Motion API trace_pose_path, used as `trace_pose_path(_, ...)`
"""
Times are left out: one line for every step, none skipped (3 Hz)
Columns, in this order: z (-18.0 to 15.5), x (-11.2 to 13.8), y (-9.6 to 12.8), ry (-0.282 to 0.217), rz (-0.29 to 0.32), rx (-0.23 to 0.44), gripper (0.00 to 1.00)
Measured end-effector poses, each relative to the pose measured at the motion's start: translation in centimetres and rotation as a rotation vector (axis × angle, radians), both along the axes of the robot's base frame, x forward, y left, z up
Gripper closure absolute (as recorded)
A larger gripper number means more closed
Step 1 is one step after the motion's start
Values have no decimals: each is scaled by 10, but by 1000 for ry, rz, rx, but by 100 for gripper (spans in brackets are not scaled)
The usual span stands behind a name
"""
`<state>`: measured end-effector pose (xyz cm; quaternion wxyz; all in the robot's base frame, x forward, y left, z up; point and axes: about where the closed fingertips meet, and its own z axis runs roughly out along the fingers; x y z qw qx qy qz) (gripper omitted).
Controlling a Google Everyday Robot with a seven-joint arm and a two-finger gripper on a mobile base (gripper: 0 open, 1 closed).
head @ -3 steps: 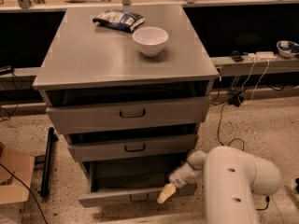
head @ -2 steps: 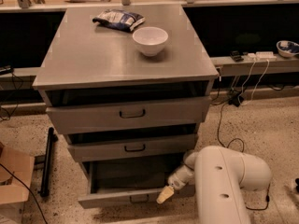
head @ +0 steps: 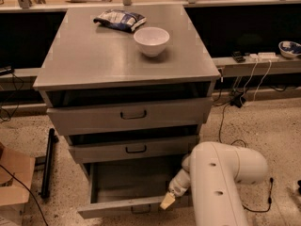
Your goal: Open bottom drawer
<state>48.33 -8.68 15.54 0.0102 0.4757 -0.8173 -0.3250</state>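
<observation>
Cabinet: a grey metal cabinet [head: 94, 60] with three drawers is seen from the front and from above.

Bottom drawer: the bottom drawer [head: 122, 180], a shallow grey metal drawer with a plain tray, is found at the lowest tier, close to the floor. It stands pulled out well past the middle drawer [head: 103, 150], so that its tray is shown bare.

Handle: a small dark loop handle [head: 141, 209] is fixed at the middle of the drawer front.

Gripper: the gripper [head: 168, 200], pale and yellowish at its tip, is carried by a thick white arm [head: 225, 173] that comes in from the near right. Whether it is wide or narrow cannot be told.

Reason of the pose: the arm is bent low, probably because this drawer can only be reached near the floor.

Relation: the gripper lies at the upper rim of the drawer front, just beside the handle on its right, and no grasp of the handle is seen.

Progress: the opening is judged to be still under way.

Table top: a white round bowl [head: 151, 40] is placed just right of the middle, and a blue and white crumpled snack bag [head: 119, 20] lies at the far edge; both are well apart from the work below.
</observation>
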Motion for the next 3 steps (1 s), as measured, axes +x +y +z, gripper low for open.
trace_pose_path(2, -8, -1, 14, -5, -18, 61)
trace_pose_path(2, -34, -4, 47, -56, -30, 38)
trace_pose_path(2, -33, -4, 47, -56, -30, 15)
